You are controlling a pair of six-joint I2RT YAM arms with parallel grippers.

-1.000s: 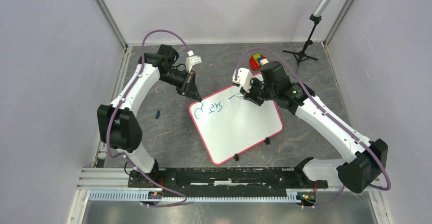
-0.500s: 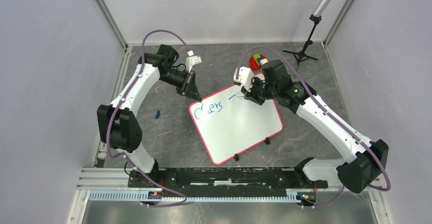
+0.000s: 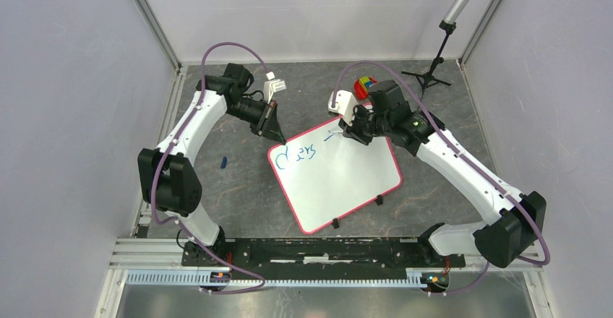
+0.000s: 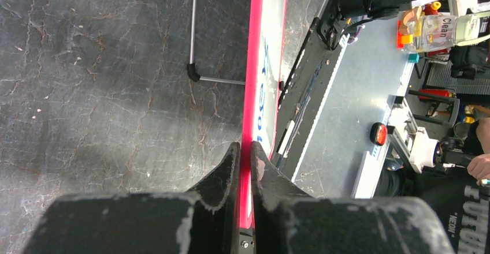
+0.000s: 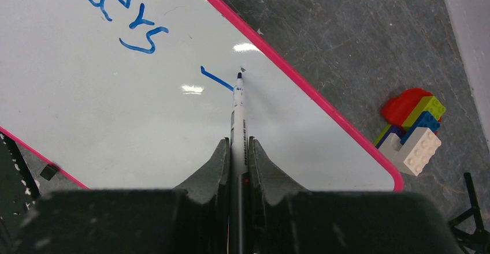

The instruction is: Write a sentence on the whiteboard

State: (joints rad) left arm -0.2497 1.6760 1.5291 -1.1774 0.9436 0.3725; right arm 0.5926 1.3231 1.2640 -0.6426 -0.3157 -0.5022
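Note:
The whiteboard (image 3: 340,181) lies tilted on the dark table, white with a pink-red rim. Blue lettering (image 3: 300,155) near its far left corner reads roughly "Cheers", followed by a short blue dash (image 3: 332,138). My left gripper (image 3: 277,139) is shut on the board's far left corner; the left wrist view shows its jaws clamping the red rim (image 4: 247,127). My right gripper (image 3: 347,131) is shut on a marker (image 5: 238,127), its tip just beyond the blue dash (image 5: 216,78) toward the board's far edge. The lettering also shows in the right wrist view (image 5: 124,17).
A pile of coloured toy bricks (image 3: 366,85) lies just beyond the board's far corner, also in the right wrist view (image 5: 413,124). A small blue cap (image 3: 224,162) lies on the table left of the board. A black tripod stand (image 3: 432,69) is at the back right.
My right gripper with the marker has moved slightly away toward the board's far edge; the right arm's elbow shifted. The left arm has not moved.

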